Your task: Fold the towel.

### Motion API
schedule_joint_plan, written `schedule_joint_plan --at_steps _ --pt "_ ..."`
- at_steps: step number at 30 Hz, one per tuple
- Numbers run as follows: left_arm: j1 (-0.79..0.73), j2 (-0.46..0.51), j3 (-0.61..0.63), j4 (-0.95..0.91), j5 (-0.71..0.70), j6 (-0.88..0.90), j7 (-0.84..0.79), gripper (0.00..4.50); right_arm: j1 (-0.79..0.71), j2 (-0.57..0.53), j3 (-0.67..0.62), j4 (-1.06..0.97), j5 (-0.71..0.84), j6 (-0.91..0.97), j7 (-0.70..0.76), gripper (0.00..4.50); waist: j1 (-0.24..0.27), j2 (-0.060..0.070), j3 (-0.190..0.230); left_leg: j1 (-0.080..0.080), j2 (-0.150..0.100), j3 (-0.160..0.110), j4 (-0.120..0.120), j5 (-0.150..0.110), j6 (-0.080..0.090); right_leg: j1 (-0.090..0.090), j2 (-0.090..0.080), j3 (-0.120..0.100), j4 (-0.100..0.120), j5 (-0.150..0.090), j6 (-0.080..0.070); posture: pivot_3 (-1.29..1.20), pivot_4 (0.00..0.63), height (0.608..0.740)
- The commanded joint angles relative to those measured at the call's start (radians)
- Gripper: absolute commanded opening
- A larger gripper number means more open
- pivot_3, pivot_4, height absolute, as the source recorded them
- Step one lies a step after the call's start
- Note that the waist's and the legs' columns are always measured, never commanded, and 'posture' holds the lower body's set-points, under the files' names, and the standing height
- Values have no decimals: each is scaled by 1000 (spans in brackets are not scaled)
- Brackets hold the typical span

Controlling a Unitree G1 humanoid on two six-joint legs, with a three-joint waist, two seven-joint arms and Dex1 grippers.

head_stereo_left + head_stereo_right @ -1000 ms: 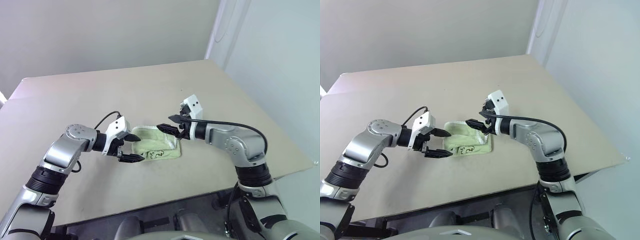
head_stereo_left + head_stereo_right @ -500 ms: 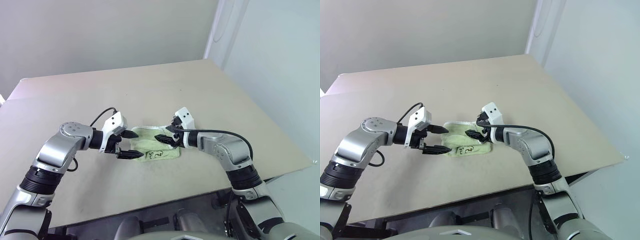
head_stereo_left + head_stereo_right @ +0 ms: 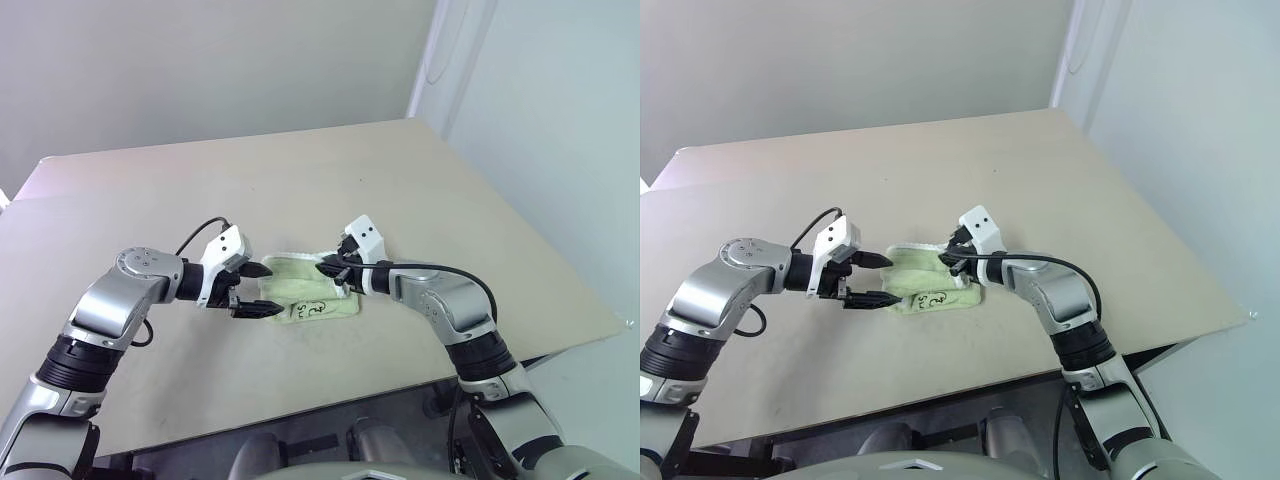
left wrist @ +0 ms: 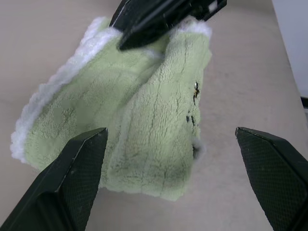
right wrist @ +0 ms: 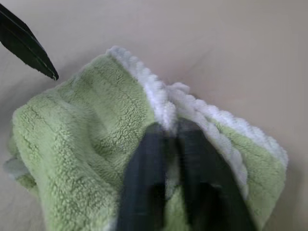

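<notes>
Now right gripper [image 5: 166, 144] has pinched shut on the towel's [image 3: 315, 295] edge.

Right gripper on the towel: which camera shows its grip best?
Right wrist view: the right gripper is shut on the towel at its white edging. Left wrist view shows its fingers from outside; head views show both small.

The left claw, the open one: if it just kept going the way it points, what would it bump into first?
Most likely the towel, which lies straight ahead between the left claw's spread fingers. The right claw, shut on the towel's far edge, lies beyond it.
</notes>
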Motion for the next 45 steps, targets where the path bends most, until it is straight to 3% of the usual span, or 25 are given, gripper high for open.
schedule_joint_plan --at_steps 1,21,25,33,39,45 --pt "-3 13 34 -24 -6 -11 6 4500 -29 15 -18 -28 4 -30 8 14 0 0 0 0 0 0 0 0 0 0 0 0 0 0 0 0 0 740" --pt "35 -10 15 74 28 -138 -8 4500 -91 58 -41 149 -125 -183 -112 14 -1 0 0 0 0 0 0 0 0 0 0 0 0 0 0 0 0 740" --pt "37 -10 15 91 32 -158 -17 4500 -87 56 -31 120 -118 -120 -84 14 -1 0 0 0 0 0 0 0 0 0 0 0 0 0 0 0 0 740" --pt "53 12 26 112 31 -191 -55 4500 -37 29 -128 -48 35 23 1 14 1 0 0 0 0 0 0 0 0 0 0 0 1 0 0 0 0 740" --pt "48 22 37 147 31 -220 -80 4500 -9 -33 -112 -152 23 7 4 14 0 0 0 0 0 0 0 0 0 0 0 0 0 -1 -2 0 0 740" --pt "42 11 25 181 47 -253 -88 4500 -47 13 -110 -30 -60 -92 -95 14 -1 0 0 1 0 0 0 0 0 0 0 0 1 -1 -2 0 0 740"
